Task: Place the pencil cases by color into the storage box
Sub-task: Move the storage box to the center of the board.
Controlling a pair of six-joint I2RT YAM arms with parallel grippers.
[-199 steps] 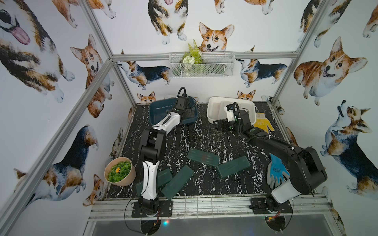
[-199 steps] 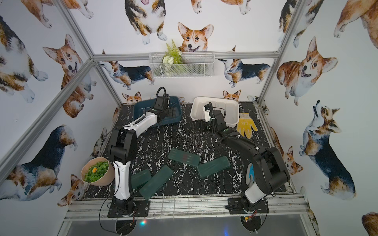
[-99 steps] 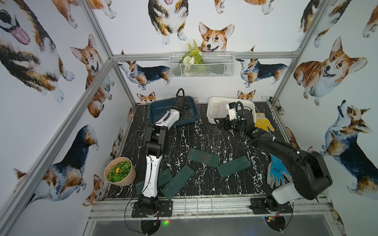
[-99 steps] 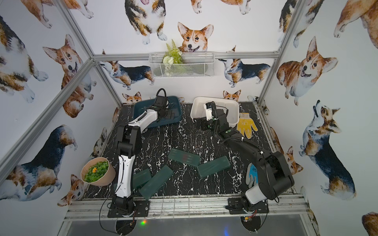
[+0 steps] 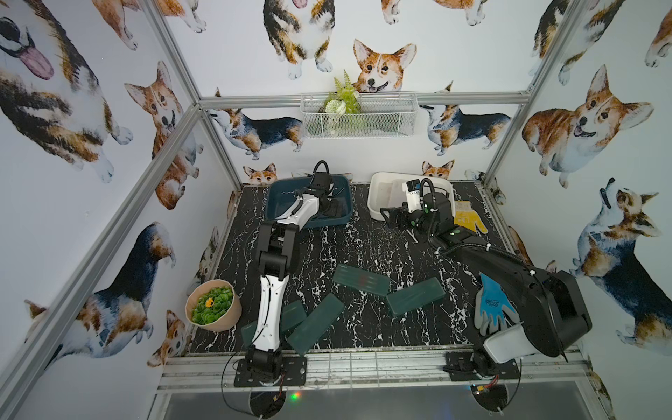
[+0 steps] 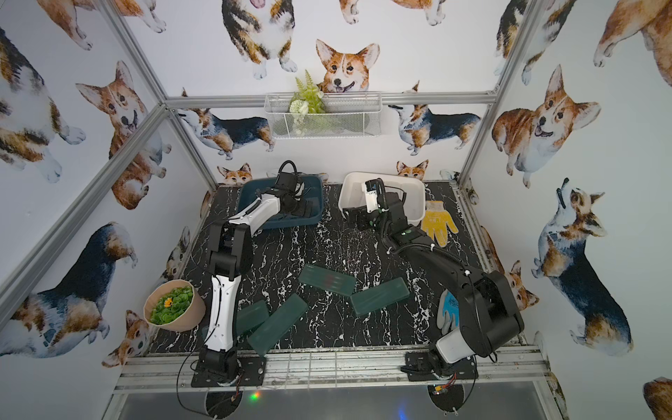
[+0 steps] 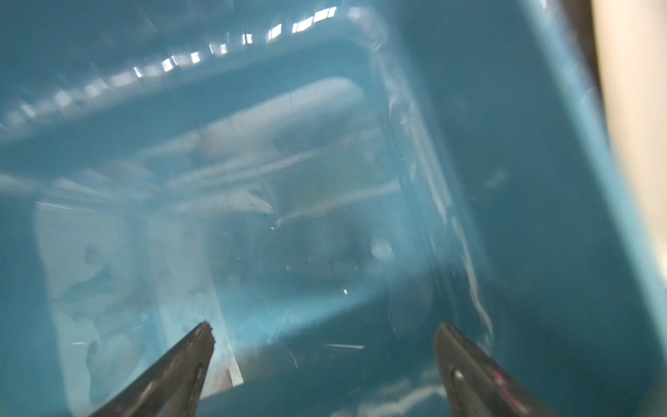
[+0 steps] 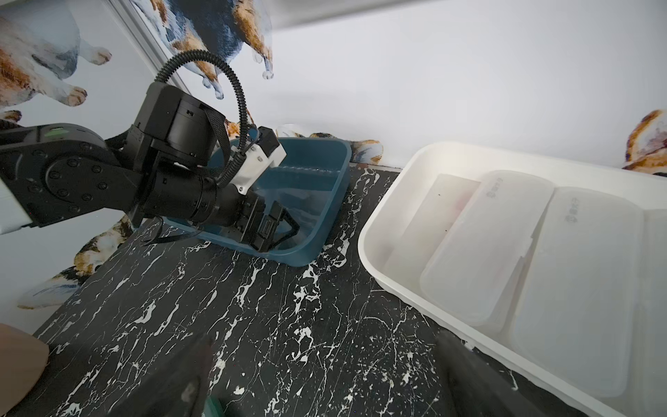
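Several dark green pencil cases lie on the black marble table in both top views: one in the middle (image 5: 361, 280), one to its right (image 5: 415, 296), one near the front edge (image 5: 315, 329). Another (image 5: 292, 316) is partly hidden behind the left arm. Frosted white pencil cases (image 8: 487, 245) lie side by side in the white storage box (image 5: 374, 203). My left gripper (image 7: 323, 326) stands open and empty inside the blue storage box (image 5: 283, 207). A pale glossy patch shows on the blue floor. My right gripper (image 8: 325, 341) hangs open and empty over the table, by the white box's front left corner.
A yellow glove (image 5: 469, 218) lies right of the white box, and a blue-grey glove (image 5: 492, 309) at the front right under the right arm. A pot of green plants (image 5: 212, 307) stands at the front left. A wire basket (image 5: 358, 116) hangs on the back wall.
The left arm's elbow has swung in and straightened while its gripper stays in the blue box. The right gripper has drifted slightly left in front of the white box.
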